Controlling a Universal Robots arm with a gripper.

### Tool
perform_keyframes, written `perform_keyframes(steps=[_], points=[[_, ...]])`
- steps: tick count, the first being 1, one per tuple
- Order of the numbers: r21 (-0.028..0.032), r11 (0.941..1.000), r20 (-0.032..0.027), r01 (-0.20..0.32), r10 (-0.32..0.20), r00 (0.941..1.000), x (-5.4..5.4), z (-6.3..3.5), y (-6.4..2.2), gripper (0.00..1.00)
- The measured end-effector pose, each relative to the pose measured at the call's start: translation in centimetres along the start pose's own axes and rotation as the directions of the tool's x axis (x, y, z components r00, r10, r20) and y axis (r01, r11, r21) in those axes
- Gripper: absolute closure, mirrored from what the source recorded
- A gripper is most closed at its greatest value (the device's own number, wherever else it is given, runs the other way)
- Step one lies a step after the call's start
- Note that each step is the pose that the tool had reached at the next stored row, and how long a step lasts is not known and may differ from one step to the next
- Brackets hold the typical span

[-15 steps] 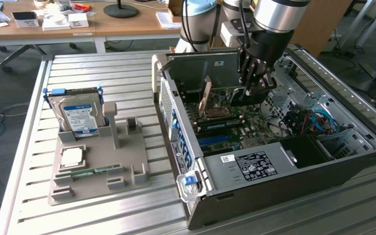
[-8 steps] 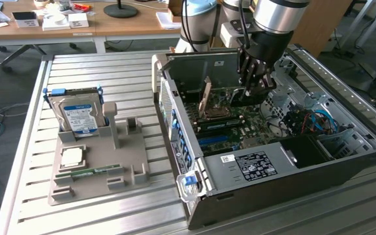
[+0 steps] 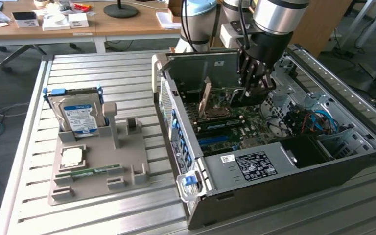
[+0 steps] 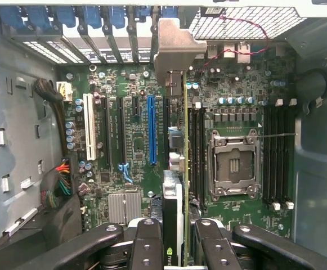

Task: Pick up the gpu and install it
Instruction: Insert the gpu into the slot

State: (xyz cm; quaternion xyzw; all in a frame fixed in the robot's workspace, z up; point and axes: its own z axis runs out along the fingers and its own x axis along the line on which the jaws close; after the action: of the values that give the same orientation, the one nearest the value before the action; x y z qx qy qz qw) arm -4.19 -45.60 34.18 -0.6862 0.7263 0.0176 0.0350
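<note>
The gpu (image 4: 177, 185) appears edge-on in the wrist view: a thin green board with a silver end bracket (image 4: 174, 50) and a black fan face. My gripper (image 4: 178, 233) is shut on it, one black finger (image 4: 147, 242) on each side. I hold the card above the green motherboard (image 4: 135, 146) inside the open computer case (image 3: 273, 166). It hangs beside the long blue slot (image 4: 152, 129), between that slot and the black memory slots. In the exterior view my gripper (image 3: 250, 93) reaches down into the case with the gpu (image 3: 244, 101) in it.
The empty CPU socket (image 4: 233, 163) lies close to the card. Cable bundles (image 3: 312, 122) and case walls hem in the motherboard. At the exterior view's left, a grey fixture (image 3: 96, 166) holds a hard drive (image 3: 80, 115), a memory stick (image 3: 90, 172) and a CPU (image 3: 72, 156).
</note>
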Motion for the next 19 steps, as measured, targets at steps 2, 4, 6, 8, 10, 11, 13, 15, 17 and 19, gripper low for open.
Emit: perform_keyframes(steps=[2,4,6,8,10,11,13,15,17,19], points=[[0.0000,1.0000,0.0000,0.000,0.000,1.0000,0.00,0.00,0.00,0.73],[0.0000,1.0000,0.0002,0.000,0.000,1.0000,0.00,0.02,0.00,0.73],[0.0002,1.0000,0.0004,0.000,0.000,1.0000,0.00,0.06,0.00,0.73],[0.0001,1.0000,0.0002,0.000,0.000,1.0000,0.01,0.10,0.00,0.73],[0.0000,1.0000,0.0002,0.000,0.000,1.0000,0.01,0.13,0.00,0.73],[0.0000,1.0000,0.0001,0.000,0.000,1.0000,0.01,0.13,0.00,0.73],[0.0000,1.0000,0.0001,0.000,0.000,1.0000,0.01,0.13,0.00,0.73],[0.0002,1.0000,0.0005,0.000,0.000,1.0000,0.01,0.19,0.00,0.73],[0.0001,1.0000,0.0003,0.002,-0.002,1.0000,0.06,0.30,0.02,0.73],[-0.0005,1.0000,0.0005,0.008,-0.008,1.0000,0.09,0.44,0.02,0.73]])
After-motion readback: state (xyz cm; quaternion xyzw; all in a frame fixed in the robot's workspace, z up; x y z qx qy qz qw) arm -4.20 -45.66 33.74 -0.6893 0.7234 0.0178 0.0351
